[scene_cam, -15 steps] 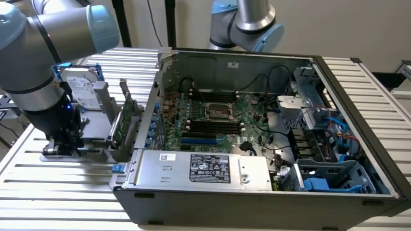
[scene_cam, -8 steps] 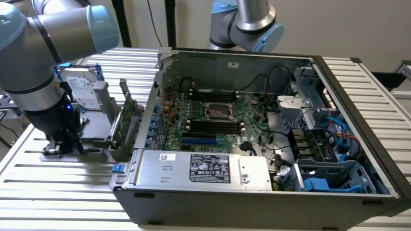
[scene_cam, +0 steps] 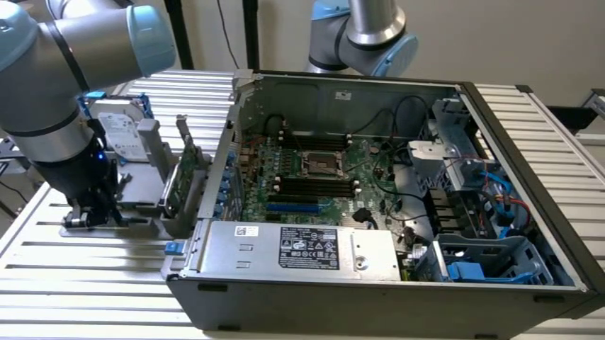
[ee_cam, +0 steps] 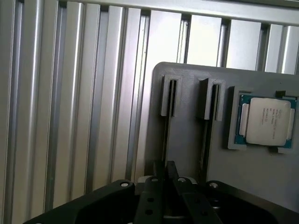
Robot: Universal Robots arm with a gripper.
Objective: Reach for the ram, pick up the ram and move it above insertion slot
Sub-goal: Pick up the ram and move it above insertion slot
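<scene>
While the pincer (ee_cam: 164, 171) sits narrow, closed but not holding the ram (ee_cam: 166, 128), that thin stick stands on edge in a slot of the grey holder (ee_cam: 252, 172), its long axis running straight away from the pincer.

Robotics lab bench set up for computer assembly

A table of ribbed silver aluminium profiles (scene_cam: 95, 283) carries an open black desktop computer case (scene_cam: 378, 304) lying on its side with its green motherboard (scene_cam: 312, 170) bared. Beside it is a grey moulded parts fixture (ee_cam: 187, 121) with slots and a pocket holding a square silver processor chip (ee_cam: 266, 120). A grey-and-pale-blue jointed robot arm (scene_cam: 57, 71) stands over the fixture, and a second arm of the same kind (scene_cam: 373, 35) rises behind the case, before a plain pale wall (scene_cam: 511, 35).
</scene>
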